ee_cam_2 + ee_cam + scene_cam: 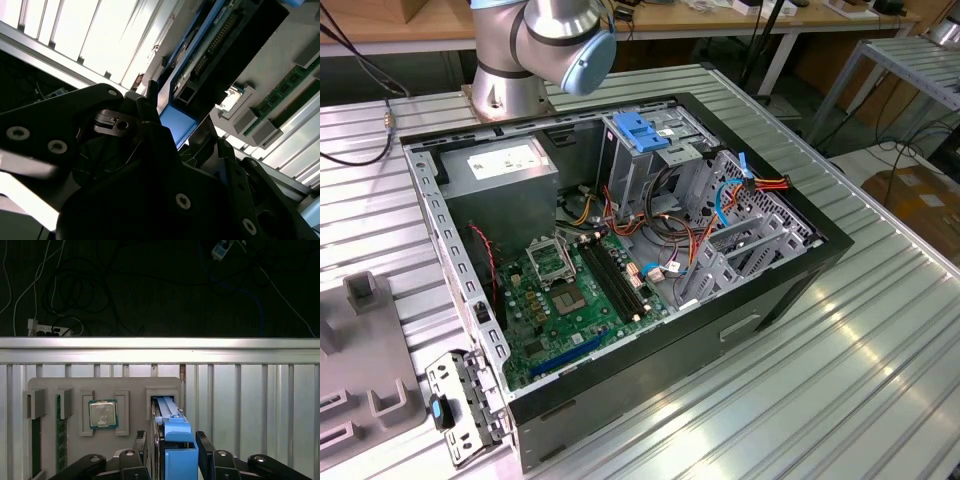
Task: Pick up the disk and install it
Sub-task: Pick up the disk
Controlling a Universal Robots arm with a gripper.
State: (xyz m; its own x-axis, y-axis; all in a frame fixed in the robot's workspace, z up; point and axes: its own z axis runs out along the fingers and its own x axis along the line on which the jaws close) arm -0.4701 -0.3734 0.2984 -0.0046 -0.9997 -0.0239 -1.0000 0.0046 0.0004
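**Item 1: disk** (pixel 167 407). Stands on edge in a slot of the grey tray (pixel 135 385), blue rail toward the cam in the first wrist view. Not yet installed. The second wrist view shows the disk (pixel 220 45) from close by: dark face w/ a connector row, blue rail along its edge.

**Item 2: gripper** (pixel 171 435). Sits astride the disk, one side of it on each face, very near both. Can't tell whether it's clamped on or just short of contact.

**Item 3: tray contents.** Across the tray in order: RAM (pixel 61 432) in a narrow slot, CPU (pixel 103 414) in a square recess, then the disk slot. CPU (pixel 231 97) and RAM (pixel 285 92) also show in the second wrist view, beyond the disk.

**Item 4: table** (pixel 840 370). Ribbed aluminium top. Carries the tray (pixel 370 360) at the exterior view's left and the case (pixel 650 370) at centre, apart from each other.

**Item 5: case.** Side panel off, lying flat. Inside:
- green board (pixel 570 290)
- grey PSU (pixel 510 170) at the far corner
- metal cage (pixel 645 135) w/ blue top, beside the PSU
- cables (pixel 750 185), red/orange/blue, toward the exterior view's right

**Item 6: arm** (pixel 545 40). Base joint mounted on the table behind the case.
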